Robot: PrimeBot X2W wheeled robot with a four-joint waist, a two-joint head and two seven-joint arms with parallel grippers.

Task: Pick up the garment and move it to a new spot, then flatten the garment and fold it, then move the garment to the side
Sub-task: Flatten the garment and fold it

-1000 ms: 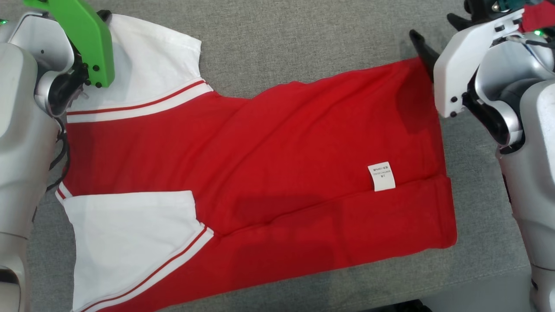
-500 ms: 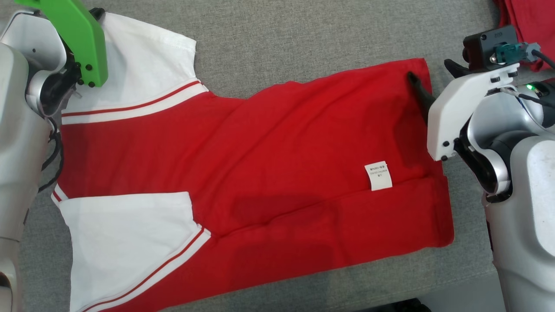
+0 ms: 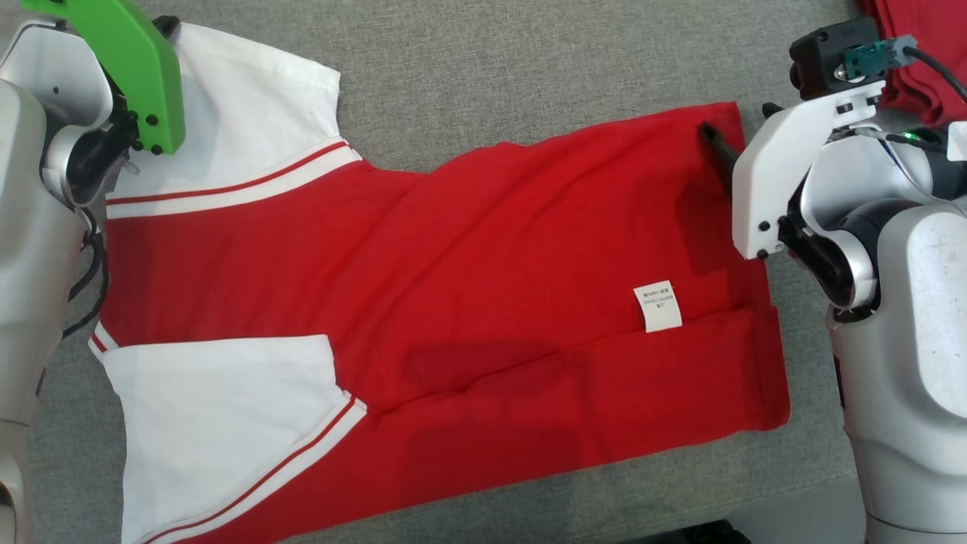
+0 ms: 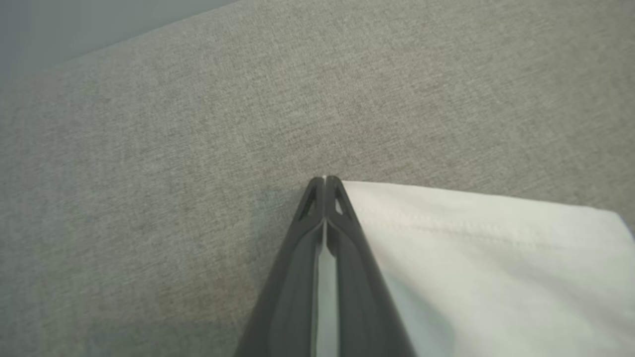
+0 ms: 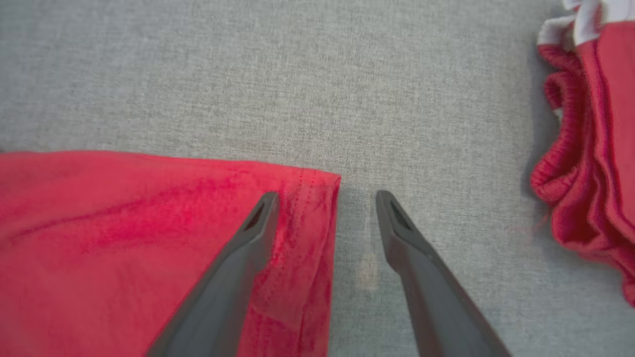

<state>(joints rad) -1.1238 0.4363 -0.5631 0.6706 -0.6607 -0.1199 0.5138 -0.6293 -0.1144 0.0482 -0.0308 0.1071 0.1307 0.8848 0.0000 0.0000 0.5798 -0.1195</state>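
Note:
The garment (image 3: 468,257) is a red T-shirt with white sleeves, spread flat on the grey cushion, with a white label (image 3: 657,306) near its right hem. My left gripper (image 4: 325,181) is shut at the far corner of the upper white sleeve (image 4: 486,258), and a thin white sliver shows between its tips. In the head view its dark fingertips show just past the green housing (image 3: 136,68). My right gripper (image 5: 327,198) is open and straddles the hem's far right corner (image 5: 312,188). One finger is over the red cloth and the other over bare cushion. One of its dark fingers (image 3: 716,143) shows in the head view.
A second crumpled red garment with white trim (image 5: 590,139) lies to the right of the hem corner, also at the head view's top right (image 3: 925,53). Grey cushion (image 3: 529,60) stretches behind the shirt. The cushion's front edge (image 3: 801,495) runs past the lower right.
The head camera shifted early on. My right arm has moved mainly toward the front, bringing its open fingers over the hem's far corner. The left gripper and the shirt have stayed put.

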